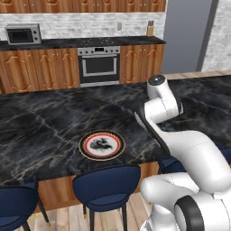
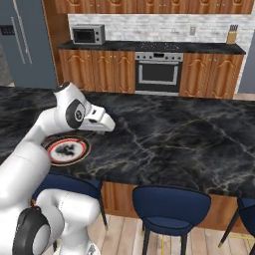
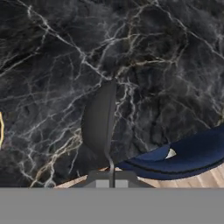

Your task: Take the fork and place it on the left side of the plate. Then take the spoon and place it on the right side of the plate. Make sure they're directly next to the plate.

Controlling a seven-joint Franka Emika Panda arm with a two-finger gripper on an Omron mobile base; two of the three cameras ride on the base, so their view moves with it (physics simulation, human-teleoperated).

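In the left base view the plate [image 1: 84, 145] lies flat on the black marble counter [image 1: 45, 126], close to the front edge above the blue stools, with the arm bent over the counter on its right.

From the right base view, the plate [image 2: 67, 163] sits low and partly behind the arm, whose hand hangs just above the counter near the plate's rim.

The hand view shows the gripper [image 3: 111, 175] pinched narrow on a thin stem that ends in a dark oval bowl. It reads as the spoon [image 3: 99, 120], though no finer detail can be made out. It hangs over the marble near the counter edge, with a stool seat [image 3: 188, 153] below.

To set it down well, the arm should bring the spoon low and level just beside the plate's right rim, not overlapping it, and let go only once it rests on the marble.
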